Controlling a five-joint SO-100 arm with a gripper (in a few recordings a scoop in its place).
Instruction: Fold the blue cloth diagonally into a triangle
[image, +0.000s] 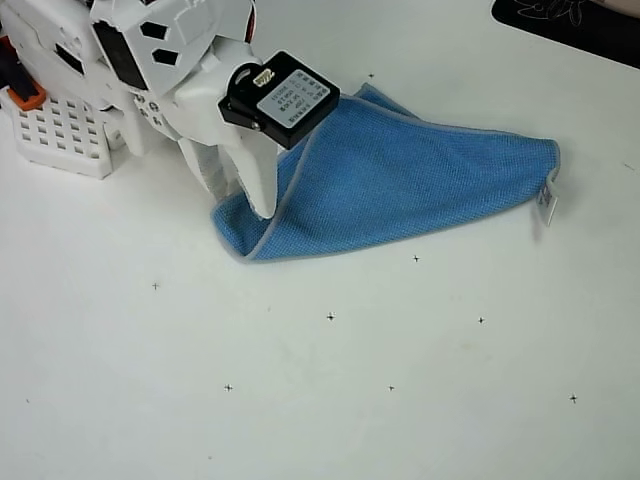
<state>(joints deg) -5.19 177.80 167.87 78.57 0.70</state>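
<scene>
The blue cloth (400, 185) lies on the white table, folded over into a long, rough triangle with a pale grey border. Its small white tag (547, 203) hangs off the right corner. My white gripper (240, 195) reaches down from the upper left over the cloth's left corner. The longer finger (258, 185) has its tip on the cloth near the folded edge, and the shorter finger (208, 165) stands just off the cloth's left side. A narrow gap shows between the jaws and no cloth is lifted between them. The black wrist camera block (280, 98) hides part of the cloth's upper left edge.
A white perforated base block (60, 135) stands at the left edge under the arm. A dark object (570, 20) sits at the top right corner. Small cross marks dot the bare table (330, 380) in front of the cloth.
</scene>
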